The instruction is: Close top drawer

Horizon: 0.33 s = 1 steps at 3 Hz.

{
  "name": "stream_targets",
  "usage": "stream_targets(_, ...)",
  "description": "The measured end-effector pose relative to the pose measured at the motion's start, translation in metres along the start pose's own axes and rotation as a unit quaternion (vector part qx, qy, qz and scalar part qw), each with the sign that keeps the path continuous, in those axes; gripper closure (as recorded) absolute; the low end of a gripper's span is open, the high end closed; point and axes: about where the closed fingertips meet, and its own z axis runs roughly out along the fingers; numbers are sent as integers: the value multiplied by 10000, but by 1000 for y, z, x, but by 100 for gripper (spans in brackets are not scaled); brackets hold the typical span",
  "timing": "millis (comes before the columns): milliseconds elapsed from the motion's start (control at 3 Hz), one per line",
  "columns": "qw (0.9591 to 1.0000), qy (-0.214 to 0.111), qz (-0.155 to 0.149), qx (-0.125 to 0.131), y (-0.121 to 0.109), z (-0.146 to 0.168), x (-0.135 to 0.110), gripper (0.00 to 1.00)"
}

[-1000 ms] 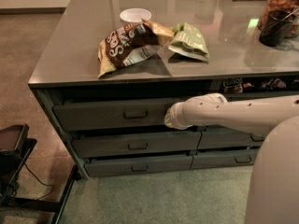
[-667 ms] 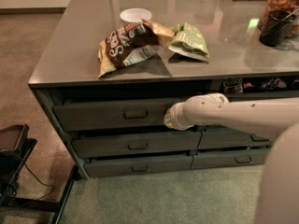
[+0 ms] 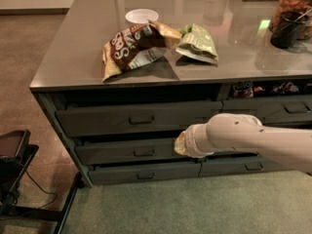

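Since the frame one second earlier, the arm has drawn back. The tool [image 3: 179,145], then level with the top drawer [image 3: 97,121], now appears lower in the view, in front of the second-row drawer [image 3: 112,152] and just right of that drawer's handle. The top drawer shows no clear shift over the same interval.

Assessment: the tool is no longer lined up to press on the tall front, so either the push is complete or a new approach is needed. A dark gap remains between the front and the worktop [image 3: 73,48], and the front appears slightly proud of the frame; full closure cannot be confirmed.

Whether the tool is wide or narrow cannot be told.

Orientation: the top drawer lies directly under the worktop's left half. Its long axis runs left to right along the cabinet face, with the metal pull [image 3: 141,120] central. The front faces the camera, so closing travel is away from the camera, beneath the worktop
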Motion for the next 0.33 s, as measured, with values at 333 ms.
stream_targets(333, 10000, 24, -16, -70, 14, -5, -2, 81)
